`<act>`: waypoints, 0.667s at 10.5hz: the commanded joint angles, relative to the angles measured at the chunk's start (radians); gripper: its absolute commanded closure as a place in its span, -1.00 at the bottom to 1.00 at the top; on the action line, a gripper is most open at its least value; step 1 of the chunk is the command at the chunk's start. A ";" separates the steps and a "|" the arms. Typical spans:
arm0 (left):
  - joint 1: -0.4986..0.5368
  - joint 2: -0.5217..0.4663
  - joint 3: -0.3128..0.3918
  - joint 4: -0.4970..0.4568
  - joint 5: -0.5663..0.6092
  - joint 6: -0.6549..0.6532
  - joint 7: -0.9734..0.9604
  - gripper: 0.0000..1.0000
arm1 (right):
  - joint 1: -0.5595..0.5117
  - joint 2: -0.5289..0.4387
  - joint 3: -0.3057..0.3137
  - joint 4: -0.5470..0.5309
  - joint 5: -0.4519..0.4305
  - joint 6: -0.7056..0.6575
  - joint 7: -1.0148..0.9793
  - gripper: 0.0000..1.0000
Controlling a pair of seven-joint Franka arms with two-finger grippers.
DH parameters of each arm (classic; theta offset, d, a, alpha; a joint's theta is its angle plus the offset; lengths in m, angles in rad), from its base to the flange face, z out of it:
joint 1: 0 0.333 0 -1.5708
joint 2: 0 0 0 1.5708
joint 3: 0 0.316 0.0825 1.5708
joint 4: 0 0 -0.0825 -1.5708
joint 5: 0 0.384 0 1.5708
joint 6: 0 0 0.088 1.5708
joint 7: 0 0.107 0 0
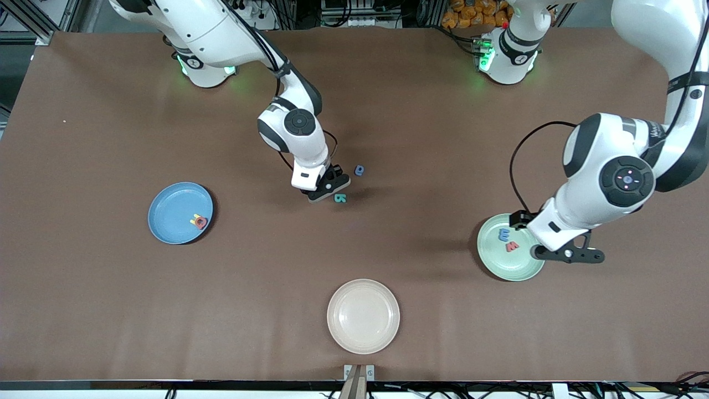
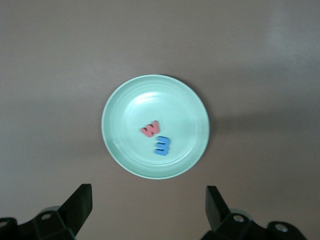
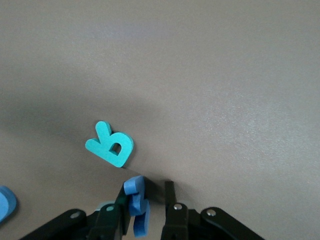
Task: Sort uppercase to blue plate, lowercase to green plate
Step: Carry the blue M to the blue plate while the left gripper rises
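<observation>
Two grippers in view. Right gripper (image 3: 145, 210) is low over the tabletop (image 1: 421, 133), closing around a blue letter (image 3: 136, 200); teal R (image 3: 110, 145) lies just beside it, blue a (image 1: 359, 170) near. Left gripper (image 2: 149, 210) hangs spread above green plate (image 2: 120, 145), which holds red w (image 2: 150, 129) and blue m (image 2: 162, 145). Blue plate (image 1: 166, 210) holds two letters, well apart from both

Robot lab: brown test table (image 1: 111, 310), aluminium framing (image 1: 33, 19).
</observation>
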 commanded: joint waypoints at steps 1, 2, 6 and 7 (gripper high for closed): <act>0.000 -0.017 -0.038 -0.005 0.008 -0.016 0.008 -1.00 | -0.006 0.009 0.011 0.000 0.033 -0.013 -0.021 0.86; -0.003 -0.017 -0.049 -0.005 0.008 -0.016 -0.004 -1.00 | -0.006 0.009 0.011 0.001 0.033 -0.021 -0.021 1.00; -0.003 -0.017 -0.078 -0.006 -0.002 -0.016 -0.004 -1.00 | -0.041 -0.017 0.011 0.035 0.033 -0.129 -0.043 1.00; 0.004 -0.017 -0.101 -0.015 -0.040 -0.016 -0.004 -1.00 | -0.067 -0.040 0.009 0.078 0.034 -0.266 -0.117 1.00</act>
